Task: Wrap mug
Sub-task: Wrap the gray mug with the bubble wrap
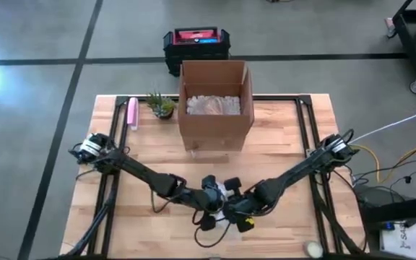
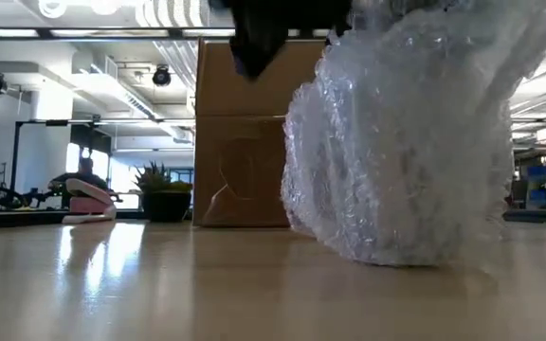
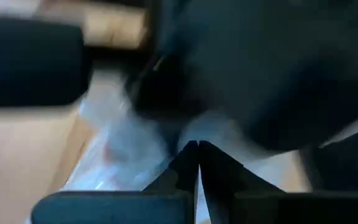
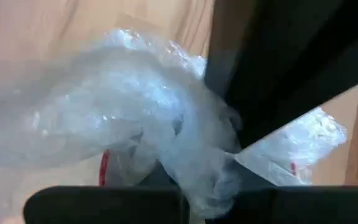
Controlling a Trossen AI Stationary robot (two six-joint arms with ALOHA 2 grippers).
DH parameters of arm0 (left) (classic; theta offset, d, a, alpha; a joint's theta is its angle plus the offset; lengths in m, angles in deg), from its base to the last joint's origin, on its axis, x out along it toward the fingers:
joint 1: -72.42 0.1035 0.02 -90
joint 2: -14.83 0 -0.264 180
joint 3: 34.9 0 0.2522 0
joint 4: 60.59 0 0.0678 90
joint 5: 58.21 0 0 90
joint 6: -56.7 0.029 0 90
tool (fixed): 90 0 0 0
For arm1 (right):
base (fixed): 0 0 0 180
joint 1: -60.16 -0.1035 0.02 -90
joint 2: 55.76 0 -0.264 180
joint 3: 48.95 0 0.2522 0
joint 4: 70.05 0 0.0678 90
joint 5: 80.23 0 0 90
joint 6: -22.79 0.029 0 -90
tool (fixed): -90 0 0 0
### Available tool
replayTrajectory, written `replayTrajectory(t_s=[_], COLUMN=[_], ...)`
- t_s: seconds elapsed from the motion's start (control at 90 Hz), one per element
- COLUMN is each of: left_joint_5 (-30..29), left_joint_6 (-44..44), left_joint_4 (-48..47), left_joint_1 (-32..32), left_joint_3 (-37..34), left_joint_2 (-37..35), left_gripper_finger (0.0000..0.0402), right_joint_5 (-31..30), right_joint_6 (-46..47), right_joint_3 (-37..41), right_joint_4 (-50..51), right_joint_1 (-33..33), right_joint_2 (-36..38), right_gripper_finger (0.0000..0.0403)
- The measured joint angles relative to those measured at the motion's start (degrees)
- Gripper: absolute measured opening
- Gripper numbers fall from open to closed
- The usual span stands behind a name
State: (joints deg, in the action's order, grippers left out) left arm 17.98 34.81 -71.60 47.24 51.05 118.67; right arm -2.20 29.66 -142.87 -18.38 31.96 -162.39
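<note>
The mug is fully concealed inside the bubble wrap (image 2: pixel 406 142), whose top is cut off by the low view's upper edge. The left hand (image 3: pixel 197 163) appears closed in its wrist view. The right hand is closed on the wrap.

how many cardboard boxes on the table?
1: the open cardboard box stands at the table's far edge, centre, beside the small potted plant. Anything behind it is hidden.

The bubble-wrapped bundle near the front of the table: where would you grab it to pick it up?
Probably from above, by the gathered wrap at the top of the bundle. It sits broad-based on the table, and the loose wrap bunches there, giving fingers something to pinch.
</note>
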Motion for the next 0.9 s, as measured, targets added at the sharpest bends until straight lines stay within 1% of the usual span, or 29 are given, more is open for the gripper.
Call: replayTrajectory(t_s=[0.144, 0.267, 0.433, 0.5, 0.589, 0.689, 0.789, 0.9], left_joint_5=[-0.11, -3.05, -4.12, -4.16, -4.76, -4.67, -4.65, -4.23], left_joint_6=[1.39, 1.37, 0.41, 0.02, 0.16, 0.37, 0.37, 0.08], left_joint_4=[2.03, 4.76, 5.70, 5.56, 5.06, 4.22, 3.98, 4.05], left_joint_1=[-0.69, -0.36, 0.74, 0.93, 1.08, 1.26, 1.27, 1.25], left_joint_3=[0.02, 0.02, 0.08, 0.13, -0.07, -0.23, -0.24, -0.29], left_joint_2=[1.05, 3.21, 6.86, 7.15, 7.12, 7.14, 7.11, 7.11], left_gripper_finger=[0.0000, 0.0000, 0.0000, 0.0000, 0.0000, 0.0000, 0.0000, 0.0000], right_joint_5=[-0.04, -0.03, 0.27, 0.22, 0.49, 0.14, -2.68, -11.19], right_joint_6=[0.17, 0.51, 0.75, 1.01, 1.04, 1.63, 2.84, 3.09], right_joint_3=[0.06, 0.11, 0.10, -1.32, -4.65, -8.94, -9.32, -7.84], right_joint_4=[-0.28, -0.45, 0.61, 3.35, 10.02, 15.35, 21.53, 22.24], right_joint_1=[0.00, -0.04, -0.50, -0.90, -1.70, -2.03, -1.75, -1.15], right_joint_2=[0.00, -0.01, -0.02, 0.08, 0.88, 3.92, 5.89, 6.86], right_gripper_finger=[0.0000, 0.0000, 0.0000, 0.0000, 0.0000, 0.0000, 0.0000, 0.0000])
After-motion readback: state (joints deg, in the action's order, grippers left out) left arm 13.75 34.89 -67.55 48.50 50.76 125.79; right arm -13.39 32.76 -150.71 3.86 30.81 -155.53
